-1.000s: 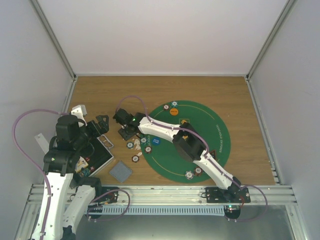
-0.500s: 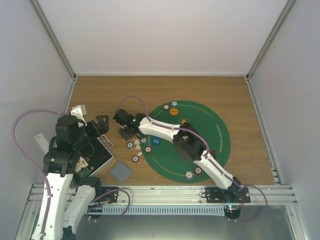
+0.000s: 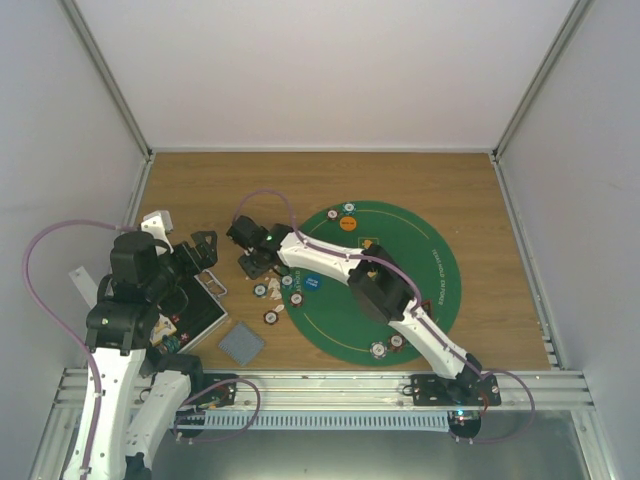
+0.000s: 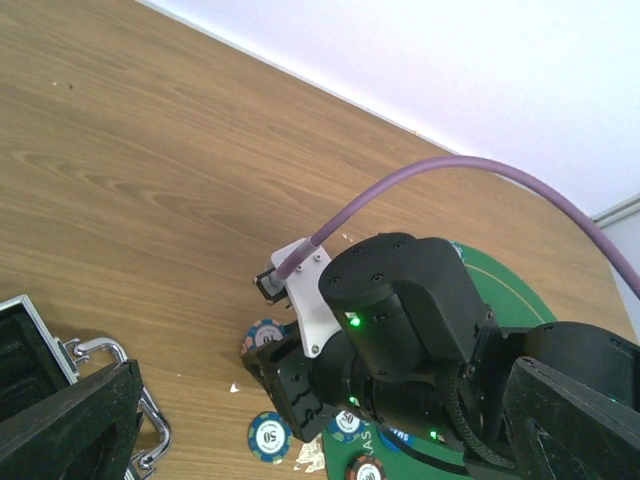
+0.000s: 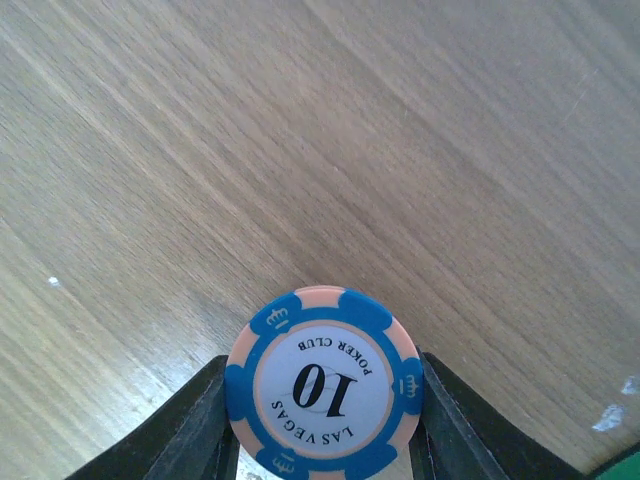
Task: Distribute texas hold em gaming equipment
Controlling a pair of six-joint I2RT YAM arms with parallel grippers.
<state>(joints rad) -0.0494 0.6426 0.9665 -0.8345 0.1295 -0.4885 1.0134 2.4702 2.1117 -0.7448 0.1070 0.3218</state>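
Observation:
My right gripper (image 5: 322,410) is low over the wood left of the green mat, its two fingers pressed against the sides of a blue-and-peach "10" poker chip (image 5: 324,384). The same chip shows in the left wrist view (image 4: 262,338), held between the right gripper's fingers. More chips (image 3: 260,290) lie just below it, with a blue disc (image 3: 312,282), an orange disc (image 3: 348,223) and a triangle marker (image 3: 369,245) on the mat. A square grey pad lies near the front. My left gripper (image 3: 203,250) is open and empty above the case.
The round green mat (image 3: 430,300) covers the table's middle right, with two chips (image 3: 379,349) at its near edge. The open black case (image 3: 195,305) sits at the left under my left arm. A white object (image 3: 157,222) lies behind it. Walls enclose three sides.

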